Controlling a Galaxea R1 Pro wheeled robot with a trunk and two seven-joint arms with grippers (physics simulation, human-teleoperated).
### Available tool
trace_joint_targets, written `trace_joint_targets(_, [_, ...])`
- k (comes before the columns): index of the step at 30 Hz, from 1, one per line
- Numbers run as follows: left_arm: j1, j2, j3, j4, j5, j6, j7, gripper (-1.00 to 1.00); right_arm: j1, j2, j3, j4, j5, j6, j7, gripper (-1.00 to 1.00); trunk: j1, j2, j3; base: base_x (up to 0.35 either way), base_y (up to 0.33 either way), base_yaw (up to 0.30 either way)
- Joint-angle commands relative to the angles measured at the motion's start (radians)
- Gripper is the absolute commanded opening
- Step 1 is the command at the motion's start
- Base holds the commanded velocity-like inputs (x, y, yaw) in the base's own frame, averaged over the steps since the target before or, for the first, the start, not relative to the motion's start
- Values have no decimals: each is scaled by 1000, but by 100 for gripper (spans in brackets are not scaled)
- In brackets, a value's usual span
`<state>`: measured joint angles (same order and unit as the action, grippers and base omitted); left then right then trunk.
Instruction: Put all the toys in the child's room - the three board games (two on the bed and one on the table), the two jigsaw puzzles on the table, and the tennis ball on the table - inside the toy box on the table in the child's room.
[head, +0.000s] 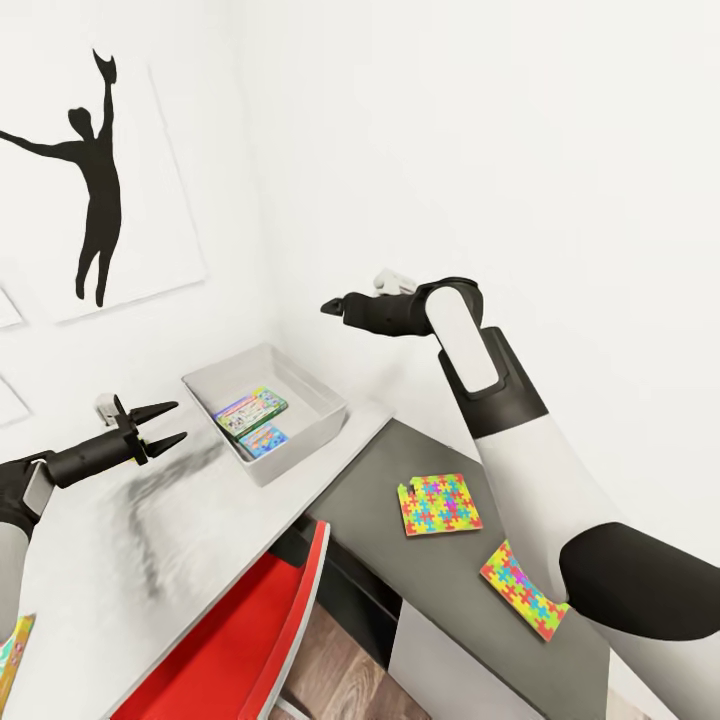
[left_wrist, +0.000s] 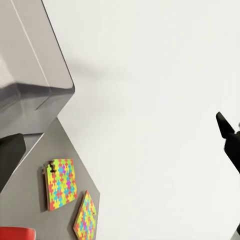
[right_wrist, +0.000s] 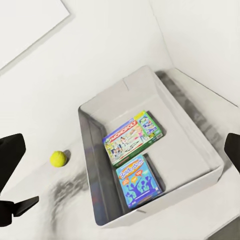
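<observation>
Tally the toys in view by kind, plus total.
Board games: 3, green-edged and blue, both inside the toy box, and a third on the pale table.
Jigsaw puzzles: 2, and, on the dark cabinet top.
Tennis ball: 1, on the table beside the box.
Total: 6

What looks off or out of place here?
One puzzle lies askew at the edge of the dark cabinet top, by the right arm; whether it overhangs is unclear. The other puzzle lies flat. Nothing spilled or damaged.

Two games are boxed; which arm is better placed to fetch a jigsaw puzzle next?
Likely the right: both jigsaw puzzles lie on the dark cabinet top beside its arm. The open left gripper hovers over the pale table.
</observation>
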<state>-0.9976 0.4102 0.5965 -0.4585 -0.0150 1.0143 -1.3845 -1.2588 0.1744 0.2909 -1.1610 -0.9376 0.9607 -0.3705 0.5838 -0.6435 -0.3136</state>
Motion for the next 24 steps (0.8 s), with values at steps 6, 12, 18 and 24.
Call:
trace_joint_targets(6, [-1, -1, 2, 1, -2, 10, -4, 100, 7, 0, 1, 1, -9, 1, -10, 100, 0, -1, -1, -17, 9, 0])
trace_joint_targets(12, [-1, -1, 2, 1, -2, 10, -4, 100, 8, 0, 1, 1, -7, 1, -10, 100, 0, -1, -1, -142, 86, 8])
trace_joint_targets(18, [-1, -3, 1, 1, -2, 10, -3, 100, 9, 0, 1, 0, -8, -2, -11, 100, 0, -1, 5, -30, 19, 68])
trace_joint_targets(24, [-1, -5, -1, 0, -2, 10, -1, 100, 9, 0, 1, 0, -9, -3, -10, 100, 0, -1, 14, -4, 2, 15])
